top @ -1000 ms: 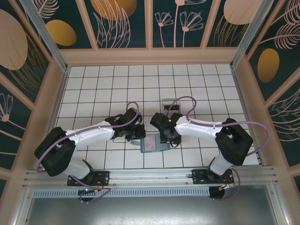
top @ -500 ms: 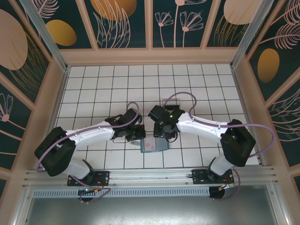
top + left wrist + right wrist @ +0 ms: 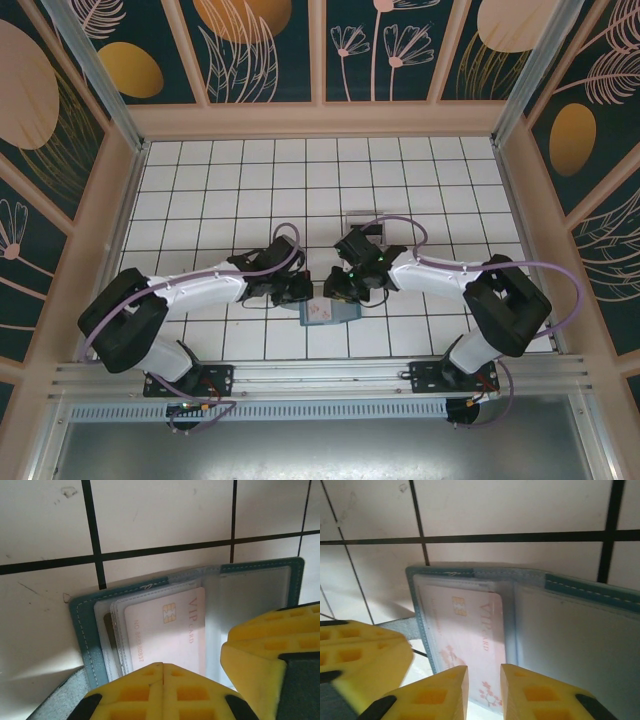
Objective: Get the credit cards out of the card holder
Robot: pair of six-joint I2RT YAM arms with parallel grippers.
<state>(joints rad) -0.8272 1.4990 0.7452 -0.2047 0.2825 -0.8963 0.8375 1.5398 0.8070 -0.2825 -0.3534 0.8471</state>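
The right gripper [image 3: 484, 672] hangs with its yellow jaws a narrow gap apart over the near edge of a pink VIP card [image 3: 470, 630] bearing a gold chip. The card's blossom-printed edge shows in the gap between the fingertips; whether they touch it cannot be told. The card sits in a clear sleeve [image 3: 507, 625] of the teal card holder [image 3: 590, 587]. The holder lies spread open and flat on the white tiled table [image 3: 520, 510], just beyond the fingertips, with its second panel running off to one side of them. Close beside it, the left gripper [image 3: 162, 666] has its jaws nearly shut, its tips seeming to pinch the same near edge of the holder. Just beyond those tips, a darker card [image 3: 108, 630] shows as a thin strip tucked in another sleeve beside the pink one.
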